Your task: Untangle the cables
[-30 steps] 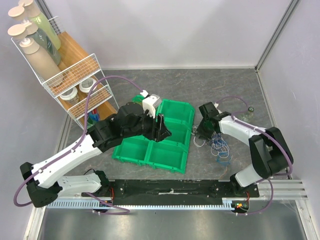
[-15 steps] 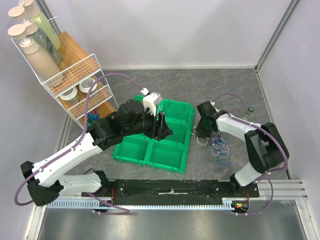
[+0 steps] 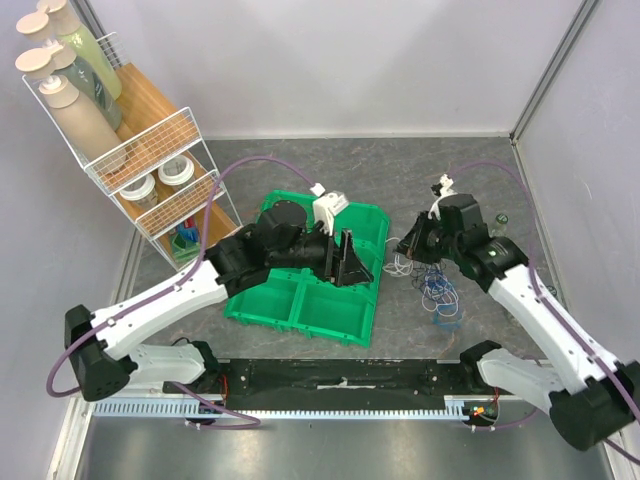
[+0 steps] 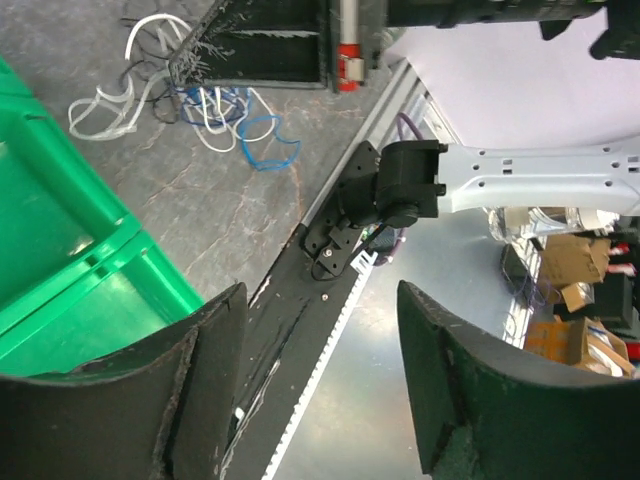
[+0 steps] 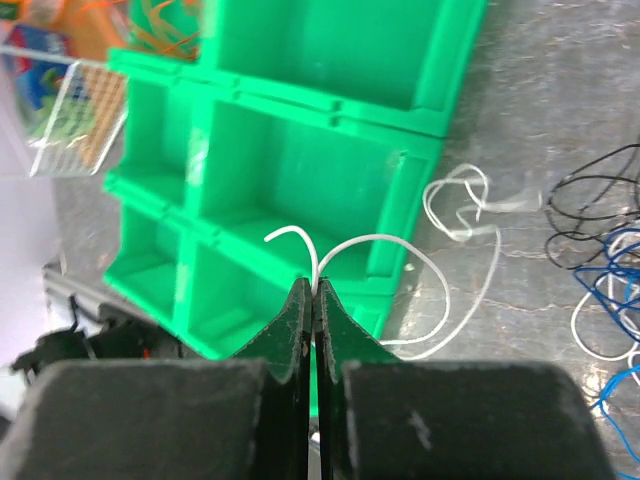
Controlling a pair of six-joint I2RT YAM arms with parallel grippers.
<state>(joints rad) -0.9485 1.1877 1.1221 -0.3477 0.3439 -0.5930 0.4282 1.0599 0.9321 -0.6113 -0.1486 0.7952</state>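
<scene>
Item: cable tangle, lying on the grey table right of centre in the overhead view, just beside the right edge of the green bin tray. We list the right gripper as pressed together on one white cable, with the pinch hanging above the tray's lower right compartments in the wrist view. From the pinch a short free end curls up and left. The long run arcs right, drops past the tray edge and rises again to loose white loops at upper right, beside the black strands and blue strands. The cable's length therefore lies roughly left to right across that frame, and the knot sits to the right of the fingers. We record the left gripper as spread and holding nothing, poised over the tray in mid-frame, with the tangle to its right. We judge the right arm the nearer. Drawing the held strand leftward, away from the heap, looks the way to free it.
</scene>
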